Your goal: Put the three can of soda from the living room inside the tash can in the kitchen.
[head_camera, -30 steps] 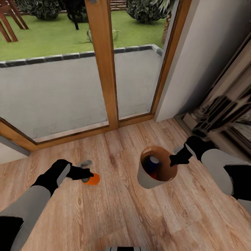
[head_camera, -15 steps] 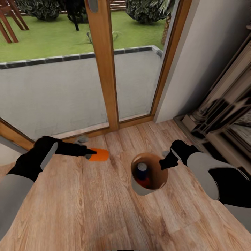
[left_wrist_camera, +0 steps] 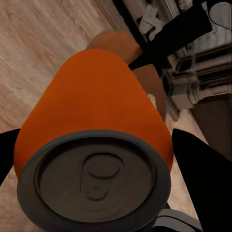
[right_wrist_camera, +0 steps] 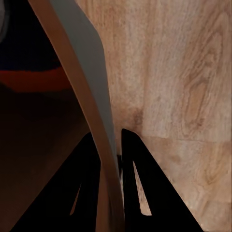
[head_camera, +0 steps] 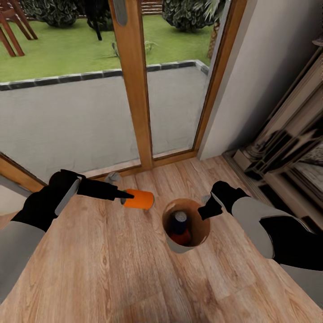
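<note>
Wood floor underlies left claw [head_camera: 122,196] clamping orange can [head_camera: 138,199]; right claw [head_camera: 204,211] pinches bin [head_camera: 174,246] rim.

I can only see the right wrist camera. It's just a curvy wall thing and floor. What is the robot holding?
Observer: The right gripper is pinching the rim of the tash can, a small round bin over the wood floor.
Operator: Is anything inside it?
Observer: Yes, the head view shows a blue can standing on top of an orange can.
Operator: What's the other arm doing?
Observer: The left gripper holds the third soda can, an orange one lying sideways, just beside the bin's rim.
</note>
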### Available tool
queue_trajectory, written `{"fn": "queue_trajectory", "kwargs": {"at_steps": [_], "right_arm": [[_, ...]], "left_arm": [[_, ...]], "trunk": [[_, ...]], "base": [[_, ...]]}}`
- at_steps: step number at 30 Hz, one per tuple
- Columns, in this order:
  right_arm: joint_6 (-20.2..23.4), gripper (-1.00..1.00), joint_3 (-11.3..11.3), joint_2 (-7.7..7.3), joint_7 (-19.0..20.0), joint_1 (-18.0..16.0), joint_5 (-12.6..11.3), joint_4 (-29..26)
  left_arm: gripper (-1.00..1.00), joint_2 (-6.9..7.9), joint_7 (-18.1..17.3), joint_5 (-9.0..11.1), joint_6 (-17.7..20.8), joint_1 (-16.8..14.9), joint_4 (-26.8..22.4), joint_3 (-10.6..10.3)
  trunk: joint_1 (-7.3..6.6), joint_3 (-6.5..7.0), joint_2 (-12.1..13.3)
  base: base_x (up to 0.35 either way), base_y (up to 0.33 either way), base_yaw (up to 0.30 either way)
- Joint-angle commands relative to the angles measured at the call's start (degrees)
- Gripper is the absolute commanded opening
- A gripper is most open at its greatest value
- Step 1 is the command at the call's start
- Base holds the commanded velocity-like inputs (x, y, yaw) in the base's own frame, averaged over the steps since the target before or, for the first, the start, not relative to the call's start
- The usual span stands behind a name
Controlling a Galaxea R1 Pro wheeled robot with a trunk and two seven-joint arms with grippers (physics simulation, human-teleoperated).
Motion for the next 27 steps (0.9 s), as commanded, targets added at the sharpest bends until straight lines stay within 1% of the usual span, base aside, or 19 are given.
{"fn": "queue_trajectory", "kwargs": {"at_steps": [1, 3, 6, 8, 10, 11, 12, 14, 16, 18, 20, 22, 27], "right_arm": [[0.51, -1.00, -2.09, 0.79, 0.11, 0.15, -2.29, -0.08], [0.52, -1.00, -2.09, 1.27, -0.10, 0.23, -2.28, -0.15], [0.54, -1.00, -2.08, 2.39, -1.26, 0.34, -2.28, -0.19], [0.55, -1.00, -2.08, 2.60, -1.54, 0.35, -2.28, -0.18], [0.57, -1.00, -2.08, 2.94, -1.84, 0.37, -2.33, -0.23], [0.60, -1.00, -2.08, 3.56, -1.96, 0.37, -2.33, -0.30], [0.62, -1.00, -2.08, 4.05, -2.03, 0.37, -2.31, -0.35], [0.66, -1.00, -2.05, 4.59, -2.19, 0.38, -2.29, -0.43], [0.69, -1.00, -1.99, 5.08, -2.43, 0.38, -2.28, -0.51], [0.73, -1.00, -1.95, 5.48, -2.63, 0.38, -2.28, -0.56], [0.82, -1.00, -1.92, 5.99, -2.84, 0.38, -2.32, -0.65], [0.87, -1.00, -1.91, 6.62, -2.95, 0.38, -2.34, -0.72], [0.91, -1.00, -1.91, 7.36, -3.01, 0.38, -2.36, -0.83]], "left_arm": [[-1.00, -0.17, -0.81, -0.10, 0.00, -0.14, -0.62, 0.03], [-1.00, -0.27, -1.12, -0.09, 0.00, -0.22, -1.76, -0.05], [-1.00, -0.47, -1.53, -0.12, 0.00, -0.31, -4.25, -0.32], [-1.00, -0.59, -1.57, -0.15, 0.00, -0.32, -4.60, -0.36], [-1.00, -1.56, -1.51, -0.28, 0.00, -0.33, -4.97, -1.17], [-1.00, -2.78, -1.36, -0.38, 0.00, -0.34, -5.06, -3.27], [-1.00, -3.36, -1.24, -0.41, 0.00, -0.34, -5.07, -4.86], [-1.00, -3.93, -1.08, -0.47, 0.00, -0.34, -5.06, -6.46], [-1.00, -4.28, -0.95, -0.56, 0.00, -0.33, -5.05, -7.34], [-1.00, -4.52, -0.26, -0.86, 0.00, -0.29, -5.05, -7.91], [-1.00, -5.20, 1.14, -1.62, 0.00, -0.27, -5.11, -8.42], [-1.00, -5.72, 1.78, -1.94, 0.00, -0.22, -5.22, -8.65], [-1.00, -6.28, 2.22, -2.20, 0.00, -0.19, -5.48, -8.75]], "trunk": [[-0.23, 0.19, 0.41], [-0.67, 0.55, 1.22], [-1.33, 1.09, 2.42], [-1.76, 1.45, 3.22], [-2.20, 1.81, 4.02], [-2.42, 1.98, 4.43], [-2.64, 2.16, 4.83], [-3.08, 2.52, 5.63], [-3.52, 2.88, 6.43], [-3.96, 3.24, 7.23], [-4.40, 3.60, 8.04], [-4.40, 3.60, 8.04], [-4.40, 3.60, 8.04]], "base": [[0.000, 0.000, 0.000], [0.000, 0.000, 0.000], [0.000, 0.000, 0.000], [0.000, 0.000, 0.000], [0.000, 0.000, 0.000], [0.000, 0.000, 0.000], [0.000, 0.000, 0.000], [0.000, 0.000, 0.000], [0.000, 0.000, 0.000], [0.000, 0.000, 0.000], [0.000, 0.000, 0.000], [0.000, 0.000, 0.000], [0.000, 0.000, 0.000]]}}
